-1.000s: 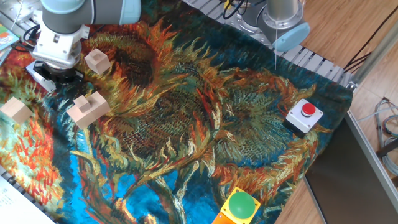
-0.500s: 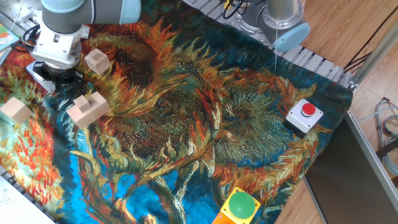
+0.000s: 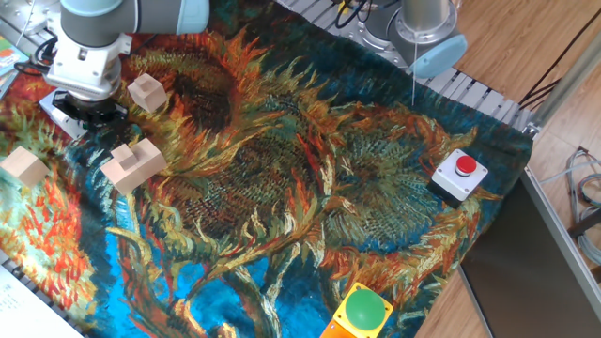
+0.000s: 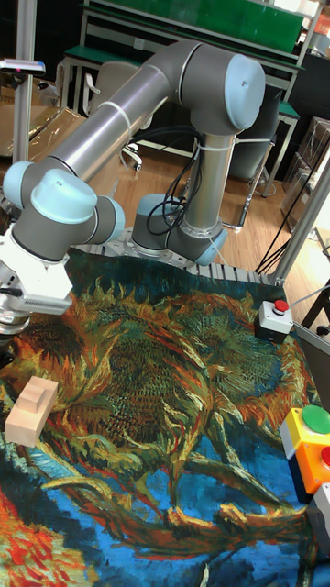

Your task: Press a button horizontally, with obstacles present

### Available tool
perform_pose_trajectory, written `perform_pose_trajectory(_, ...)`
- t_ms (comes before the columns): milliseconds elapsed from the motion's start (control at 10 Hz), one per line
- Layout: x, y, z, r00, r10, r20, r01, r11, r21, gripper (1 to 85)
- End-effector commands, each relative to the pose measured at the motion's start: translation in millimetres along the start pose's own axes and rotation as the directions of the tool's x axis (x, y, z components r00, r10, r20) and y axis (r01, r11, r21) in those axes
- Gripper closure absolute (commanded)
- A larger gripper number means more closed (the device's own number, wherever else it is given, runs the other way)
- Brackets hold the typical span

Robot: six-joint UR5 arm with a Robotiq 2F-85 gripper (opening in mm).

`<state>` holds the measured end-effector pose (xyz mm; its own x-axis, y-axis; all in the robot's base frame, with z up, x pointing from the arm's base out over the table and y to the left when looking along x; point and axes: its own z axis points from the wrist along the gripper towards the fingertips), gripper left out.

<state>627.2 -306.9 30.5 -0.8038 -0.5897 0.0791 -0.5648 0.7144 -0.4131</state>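
Overhead, the arm bends down so its claw (image 3: 91,115) sits beside the notched block (image 3: 132,164); grip state unclear

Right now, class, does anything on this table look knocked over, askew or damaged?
Nothing stands out. The three wooden blocks sit flat on the cloth, and the red button box and the green dome box stand upright. The hand blocks what lies under it.
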Motion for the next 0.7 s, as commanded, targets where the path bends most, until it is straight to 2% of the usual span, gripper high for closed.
perform_pose_trajectory(0, -0.8, 2.7, -4.7, 1.0, 0.014, -0.002, -0.014, 1.0, 0.008, 77.0)
perform_pose_trajectory(600, -9.9, 6.0, -10.5, 1.0, 0.017, 0.015, -0.017, 1.0, -0.012, 77.0)
